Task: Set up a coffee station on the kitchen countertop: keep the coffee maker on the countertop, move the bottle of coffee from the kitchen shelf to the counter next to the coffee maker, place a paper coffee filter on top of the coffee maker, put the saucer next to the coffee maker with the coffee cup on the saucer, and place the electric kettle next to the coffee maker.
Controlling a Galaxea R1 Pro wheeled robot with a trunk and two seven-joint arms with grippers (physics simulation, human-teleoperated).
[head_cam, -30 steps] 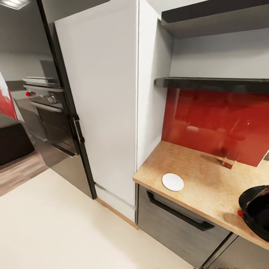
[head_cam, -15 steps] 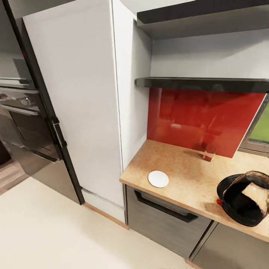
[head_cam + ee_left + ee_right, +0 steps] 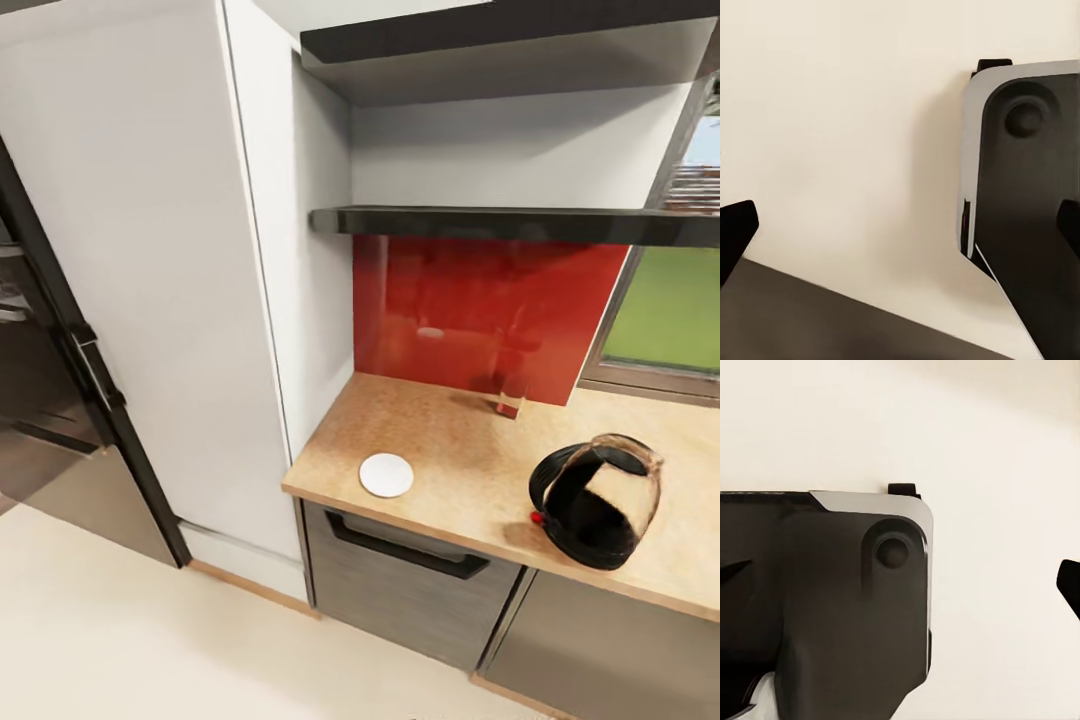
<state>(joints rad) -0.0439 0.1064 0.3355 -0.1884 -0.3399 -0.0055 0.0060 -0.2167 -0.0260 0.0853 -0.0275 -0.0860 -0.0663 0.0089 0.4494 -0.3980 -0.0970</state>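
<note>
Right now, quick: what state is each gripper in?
Left gripper: open, black fingertips wide apart, holding nothing.
Right gripper: open, fingertips wide apart, holding nothing.

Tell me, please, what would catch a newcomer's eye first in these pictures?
Probably the glossy red backsplash behind the speckled countertop, under a dark shelf. Next, the black electric kettle at the counter's right, and the small white saucer near its front left edge.

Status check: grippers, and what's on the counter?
Both grippers open, empty, over pale floor. Electric kettle on countertop; white saucer flat near its left end. Nothing blocking either.
</note>
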